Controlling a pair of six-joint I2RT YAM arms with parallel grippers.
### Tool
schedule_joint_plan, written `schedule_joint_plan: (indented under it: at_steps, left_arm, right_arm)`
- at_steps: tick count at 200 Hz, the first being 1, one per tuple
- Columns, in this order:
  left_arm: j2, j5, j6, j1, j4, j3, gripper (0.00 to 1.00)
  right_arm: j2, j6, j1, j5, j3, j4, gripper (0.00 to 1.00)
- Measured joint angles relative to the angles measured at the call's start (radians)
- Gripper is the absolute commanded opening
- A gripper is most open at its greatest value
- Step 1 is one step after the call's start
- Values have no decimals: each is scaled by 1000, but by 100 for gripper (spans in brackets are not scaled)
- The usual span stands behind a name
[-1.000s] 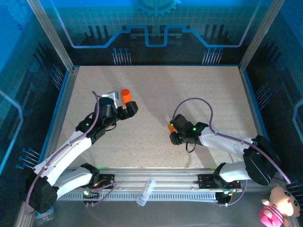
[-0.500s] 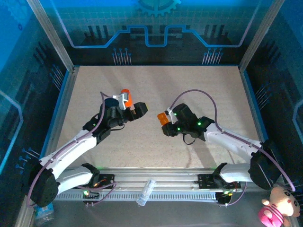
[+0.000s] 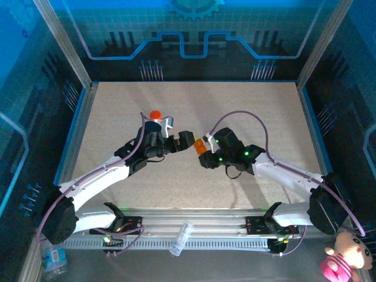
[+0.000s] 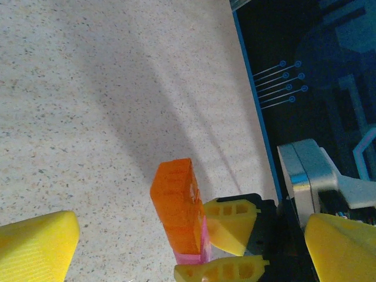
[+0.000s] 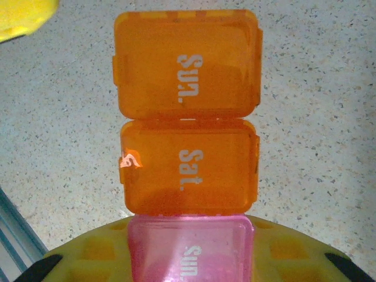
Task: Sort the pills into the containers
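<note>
The containers (image 5: pixel 187 117) are a short strip of joined boxes: two orange lids marked "Sun." and "Sat." and a pink one marked "Sun." at the base. My right gripper (image 5: pixel 188 261) is shut on the pink end and holds the strip (image 3: pixel 200 146) above the table near its middle. My left gripper (image 4: pixel 192 226) is wide open, its yellow fingers (image 4: pixel 35 247) spread either side of the strip (image 4: pixel 175 202) without touching it. In the top view the left gripper (image 3: pixel 185 140) sits just left of the strip. The pills are hidden.
An orange bottle (image 3: pixel 155 114) stands behind the left wrist, partly covered by it. Blue-edged walls (image 3: pixel 79 117) ring the speckled table (image 3: pixel 247 106). A clear tube (image 3: pixel 181 238) lies on the front rail and a pink plush toy (image 3: pixel 343 258) sits outside at the near right.
My left arm has swung right, away from the orange bottle, up to the strip. The right gripper carried the strip left and slightly up, then held still.
</note>
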Motion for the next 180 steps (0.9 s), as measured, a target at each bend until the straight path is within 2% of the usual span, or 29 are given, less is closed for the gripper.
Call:
schedule_joint_plan:
  at_steps: [180]
  left_arm:
    - [-7,19,-158,-7,157,-33,99]
  right_arm:
    - [17,63,0,-20,-13,63,30]
